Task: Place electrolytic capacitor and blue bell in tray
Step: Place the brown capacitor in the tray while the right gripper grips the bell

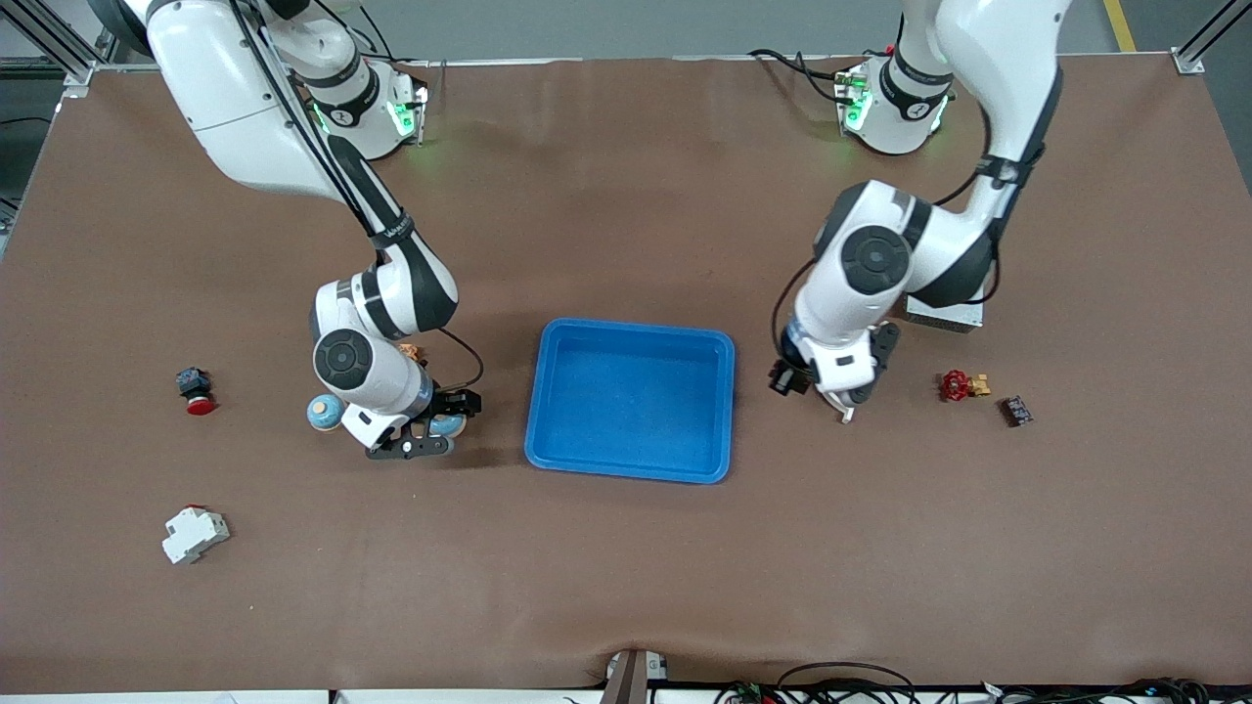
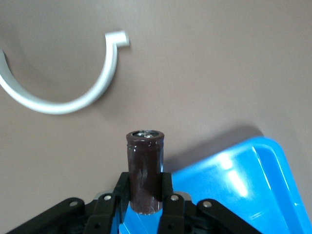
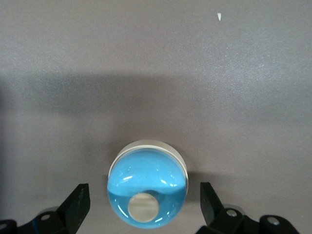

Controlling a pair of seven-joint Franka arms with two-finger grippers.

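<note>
Grippers working at either end of the blue tray (image 1: 630, 467), one loaded and one spread.

Right gripper (image 3: 144, 207) sits low at the table toward the right arm's end, fingers wide on either side of the blue bell (image 3: 147, 187), not touching it. Left gripper (image 2: 146, 200) hangs beside the tray's rim toward the left arm's end, clamped on the brown electrolytic capacitor (image 2: 145, 176), held level. Tray is between them.
</note>
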